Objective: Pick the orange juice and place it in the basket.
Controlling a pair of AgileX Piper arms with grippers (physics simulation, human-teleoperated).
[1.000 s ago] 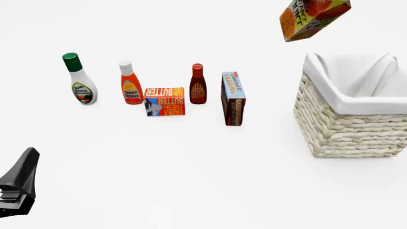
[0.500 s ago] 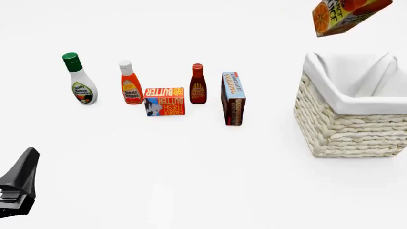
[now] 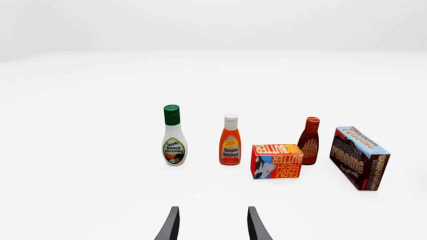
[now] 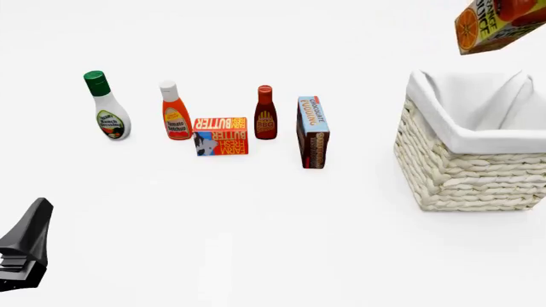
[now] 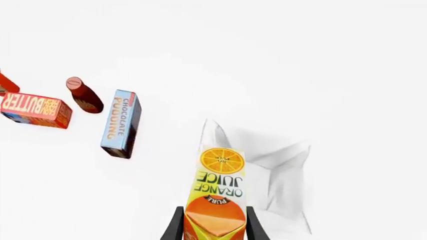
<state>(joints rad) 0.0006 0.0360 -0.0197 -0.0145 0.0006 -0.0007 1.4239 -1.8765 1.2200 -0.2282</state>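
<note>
The orange juice (image 4: 502, 27), an orange-and-yellow carton, hangs tilted in the air at the top right of the front view, above the basket's far rim, partly cut off by the frame edge. In the right wrist view my right gripper (image 5: 213, 227) is shut on the orange juice (image 5: 219, 192), one finger on each side. The basket (image 4: 465, 173), cream wicker with a white cloth lining, stands at the right; its lining (image 5: 283, 170) shows below the carton. My left gripper (image 3: 212, 222) is open and empty, low at the front left (image 4: 25, 246).
A row of groceries stands left of the basket: ranch dressing bottle (image 4: 107, 107), ketchup bottle (image 4: 175, 112), red butter box (image 4: 220, 135), BBQ sauce bottle (image 4: 265, 114) and chocolate pudding box (image 4: 313, 131).
The carton has moved steadily to the right in the right gripper, from above the basket's left edge to farther over it. The left arm has not moved.
</note>
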